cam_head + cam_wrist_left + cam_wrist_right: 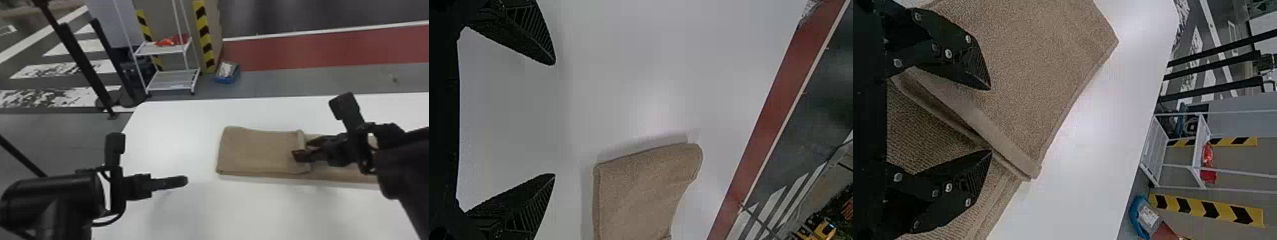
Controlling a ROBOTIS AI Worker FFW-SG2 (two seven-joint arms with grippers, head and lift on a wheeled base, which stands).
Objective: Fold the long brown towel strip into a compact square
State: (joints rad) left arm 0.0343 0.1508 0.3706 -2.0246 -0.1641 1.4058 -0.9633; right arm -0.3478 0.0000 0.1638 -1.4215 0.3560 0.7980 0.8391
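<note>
Nearest, toward the left edge of the white table [178, 127], the left gripper [185, 180] hangs above the surface, its fingers spread wide with bare tabletop between them in the left wrist view. A little farther in, well away from that left edge, the brown towel strip [260, 151] lies flat, its length running roughly along the far edge. Its left part is doubled over on top, the fold facing the left edge; the flap's free end lies across the strip as a thick, layered band, and the lower layer runs on to the right beneath the right arm. The right gripper [301, 150] is at that free end, fingers open, with the flap's edge passing between them in the right wrist view; whether they touch the cloth I cannot tell. Past the far edge, a blue bin [227, 79] sits on the floor near a white rack [169, 87], which has red items [166, 41] on its upper shelf. Nearer the far left corner stand dark posts [84, 67].
</note>
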